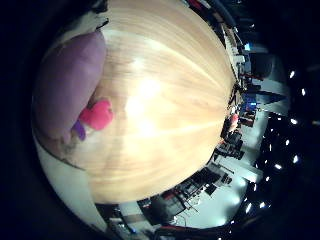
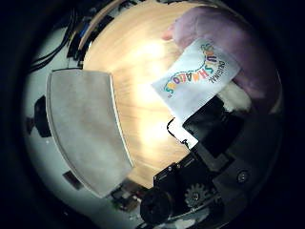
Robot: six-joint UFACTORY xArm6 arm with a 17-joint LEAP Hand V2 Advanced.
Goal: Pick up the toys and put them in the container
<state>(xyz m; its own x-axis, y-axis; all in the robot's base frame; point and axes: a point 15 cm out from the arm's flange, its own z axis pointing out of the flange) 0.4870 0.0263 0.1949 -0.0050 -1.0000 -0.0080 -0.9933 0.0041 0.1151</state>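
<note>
A purple plush toy (image 1: 65, 85) sits close against my palm and fills one side of the little finger side view. It has a bright pink part (image 1: 97, 115) and a small violet bit beside it. Its white printed tag (image 2: 200, 78) hangs over the wooden table (image 1: 165, 100), which lies well below. My right hand (image 2: 209, 143) shows as black and geared parts, and one black finger (image 2: 212, 117) curls up against the tag and the plush body. The grey container (image 2: 86, 129) stands at the table's edge, apart from the toy. No other toy shows.
The wooden table top spreads wide under the hand, with a bright light patch in its middle. Beyond its rim are a pale floor, dark furniture (image 1: 235, 145) and room clutter. Dark gear (image 2: 40, 119) lies past the container.
</note>
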